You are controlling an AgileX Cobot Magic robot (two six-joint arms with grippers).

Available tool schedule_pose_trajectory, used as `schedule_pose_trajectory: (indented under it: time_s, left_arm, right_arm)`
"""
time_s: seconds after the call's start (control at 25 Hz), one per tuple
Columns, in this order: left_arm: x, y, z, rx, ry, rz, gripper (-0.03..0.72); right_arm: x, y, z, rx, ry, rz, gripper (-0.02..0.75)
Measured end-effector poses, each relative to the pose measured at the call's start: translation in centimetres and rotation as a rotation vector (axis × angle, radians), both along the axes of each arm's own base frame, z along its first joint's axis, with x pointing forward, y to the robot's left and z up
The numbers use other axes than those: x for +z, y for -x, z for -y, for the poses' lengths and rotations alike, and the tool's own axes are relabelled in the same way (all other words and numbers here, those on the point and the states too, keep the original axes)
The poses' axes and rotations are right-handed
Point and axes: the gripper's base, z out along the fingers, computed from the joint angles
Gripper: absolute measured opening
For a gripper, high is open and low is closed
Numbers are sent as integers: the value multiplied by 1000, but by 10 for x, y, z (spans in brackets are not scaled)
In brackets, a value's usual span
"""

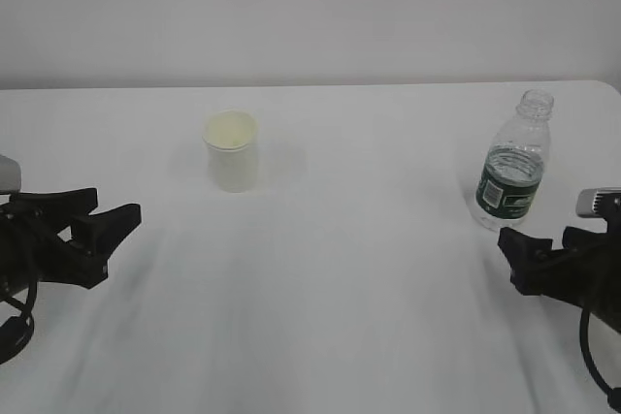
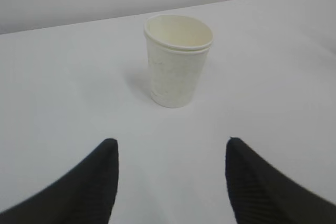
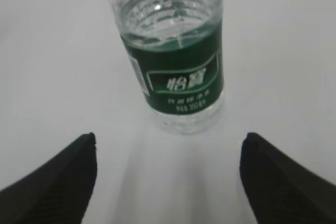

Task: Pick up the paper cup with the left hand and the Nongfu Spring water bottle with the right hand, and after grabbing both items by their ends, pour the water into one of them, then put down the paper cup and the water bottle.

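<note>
Both grippers, left hand (image 1: 107,215) and right hand (image 1: 524,254), gape empty at the table's near edge, aligned with paper cup (image 1: 232,151) and water bottle (image 1: 514,162) for grasping.

Paper cup (image 1: 232,151) left, water bottle (image 1: 514,164) right, well apart.

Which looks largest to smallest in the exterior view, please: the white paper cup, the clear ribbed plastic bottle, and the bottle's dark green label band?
1. Clear ribbed plastic bottle, the tallest.
2. White paper cup, shorter; it stands farther back, so its true size against the bottle is unsure.
3. Dark green label band, only part of the bottle.
</note>
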Motion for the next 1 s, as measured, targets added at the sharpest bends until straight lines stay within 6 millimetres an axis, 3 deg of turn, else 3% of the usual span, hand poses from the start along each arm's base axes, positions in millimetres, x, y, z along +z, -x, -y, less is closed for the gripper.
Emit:
schedule_pose_trajectory:
  time_s: [0.24,0.64,1.0]
  left_arm:
    - [0,0,0,0,0,0,461]
    - [0,0,0,0,2,1,461]
    - [0,0,0,0,2,1,461]
  right_arm:
    - [8,-19,-3,8,-7,68,662]
    - [10,-25,-2,1,18,90,667]
    - [-3,-44,-4,4,30,86,667]
